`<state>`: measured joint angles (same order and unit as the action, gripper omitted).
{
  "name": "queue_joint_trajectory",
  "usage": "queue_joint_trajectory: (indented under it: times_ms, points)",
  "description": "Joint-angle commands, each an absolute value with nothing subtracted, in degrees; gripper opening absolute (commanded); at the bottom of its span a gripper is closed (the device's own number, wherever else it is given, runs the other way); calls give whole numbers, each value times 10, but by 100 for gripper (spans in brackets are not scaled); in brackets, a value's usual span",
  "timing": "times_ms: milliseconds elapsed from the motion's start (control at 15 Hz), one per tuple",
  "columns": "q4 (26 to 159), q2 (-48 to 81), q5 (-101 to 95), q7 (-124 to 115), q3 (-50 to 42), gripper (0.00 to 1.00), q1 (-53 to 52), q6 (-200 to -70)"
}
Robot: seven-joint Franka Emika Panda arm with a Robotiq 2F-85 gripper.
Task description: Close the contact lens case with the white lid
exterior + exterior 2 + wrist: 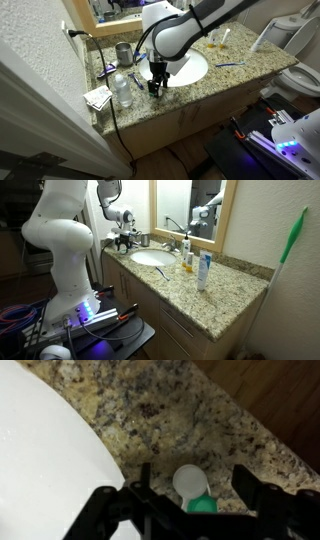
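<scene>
In an exterior view, one white arm reaches down over a speckled granite bench (pixel 230 88) with one oval white basin (pixel 190 68) set into it. Its single black gripper (pixel 155 86) hangs above the narrow strip between the basin and the bench's front edge. From here the fingers look slightly parted, and the contact lens case looks very small between them. Toward the bench's end by the wall stand one clear plastic bottle (pixel 122 90) and one shiny metal cup (pixel 123 52), and one blue-handled toothbrush (pixel 230 65) lies beyond the basin. In an exterior view taken along the bench (pixel 235 295), the gripper (pixel 122 244) sits at the far end, small and dark. This view shows one upright white tube (pixel 203 270) near the back edge, and again the case looks very small. The wrist view shows the task's things most clearly. There the contact lens case (pixel 203 505) lies on the mottled stone just beside the smooth, curved basin rim (pixel 40 460). It shows one green part with the white lid (pixel 190 482), round and glossy, touching it. I cannot tell whether that lid is properly seated. The gripper (pixel 194 472) is spread wide, with one black finger on each side of the lid and a gap left at both.
</scene>
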<state>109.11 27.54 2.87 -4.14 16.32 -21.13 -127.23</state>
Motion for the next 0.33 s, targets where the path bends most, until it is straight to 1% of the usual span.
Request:
queue_joint_trajectory:
  times_ms: [0,67,133,267]
  points:
    - [1113,243,24,-47,163,100,-216,-1279]
    - [1130,222,19,-51,163,100,-219,-1292]
    - [1091,266,26,-42,163,100,-215,-1275]
    - [1092,260,26,-42,163,100,-217,-1275]
